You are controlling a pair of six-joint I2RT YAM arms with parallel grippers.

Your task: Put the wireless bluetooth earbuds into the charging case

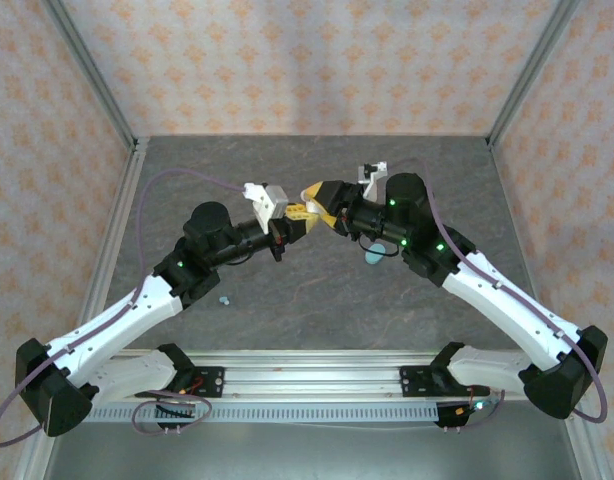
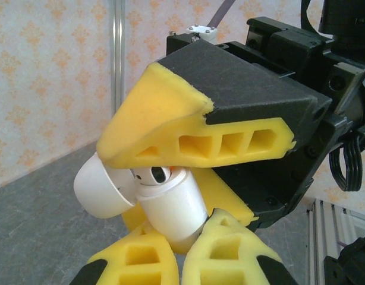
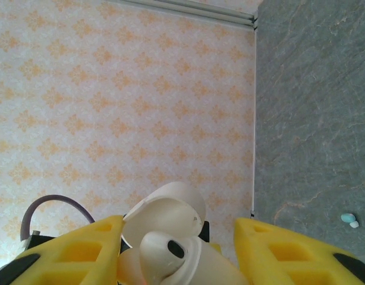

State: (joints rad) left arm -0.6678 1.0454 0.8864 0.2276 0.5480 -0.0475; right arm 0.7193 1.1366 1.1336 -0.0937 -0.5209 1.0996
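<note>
Both arms reach inward, meeting mid-air. Left gripper point(image 1: 295, 213) clamps the open white case point(image 2: 148, 198); right gripper point(image 1: 322, 205) fingers spread around it.

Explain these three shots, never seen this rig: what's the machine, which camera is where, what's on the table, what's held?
Two robot arms share a grey table. One picture looks down from above; the others come from cameras on each wrist. The left gripper is shut on a white charging case, lid open, held in mid-air. The right gripper, yellow fingers apart, sits around the case. A teal earbud lies by the left arm; something teal lies under the right arm.
</note>
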